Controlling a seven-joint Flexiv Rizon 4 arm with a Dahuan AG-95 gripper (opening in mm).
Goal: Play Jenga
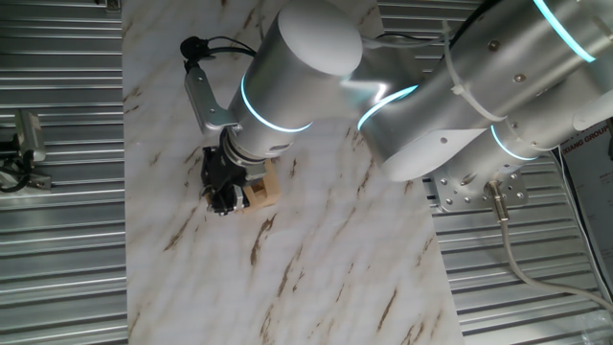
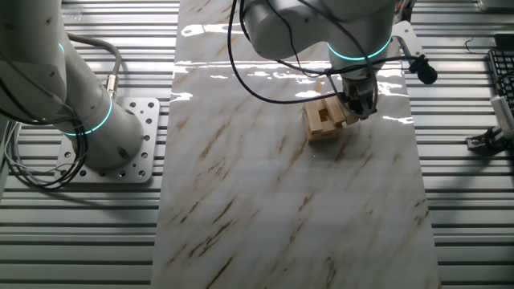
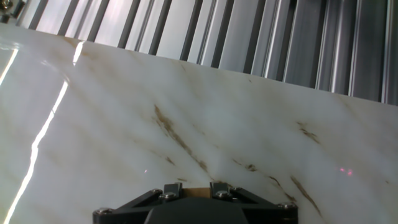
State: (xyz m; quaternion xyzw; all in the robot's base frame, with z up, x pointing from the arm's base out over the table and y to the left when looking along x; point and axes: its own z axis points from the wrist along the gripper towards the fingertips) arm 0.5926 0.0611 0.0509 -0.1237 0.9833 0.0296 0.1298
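Note:
The Jenga stack (image 1: 263,193) is a small low pile of tan wooden blocks on the marble table top (image 1: 316,278). It also shows in the other fixed view (image 2: 323,120). My gripper (image 1: 226,192) is a little above the table, at the top of the stack (image 2: 354,104). In the hand view a tan block (image 3: 194,192) fills the gap between my two fingers (image 3: 172,186). The gripper (image 3: 194,185) is shut on that block. The rest of the stack is hidden in the hand view.
The marble top is ringed by ribbed metal flooring (image 1: 57,240). The arm's base plate (image 2: 132,152) stands off the table's side. A black cable and connector (image 1: 196,46) hang from the wrist. A clamp fixture (image 1: 24,139) sits beyond the table edge.

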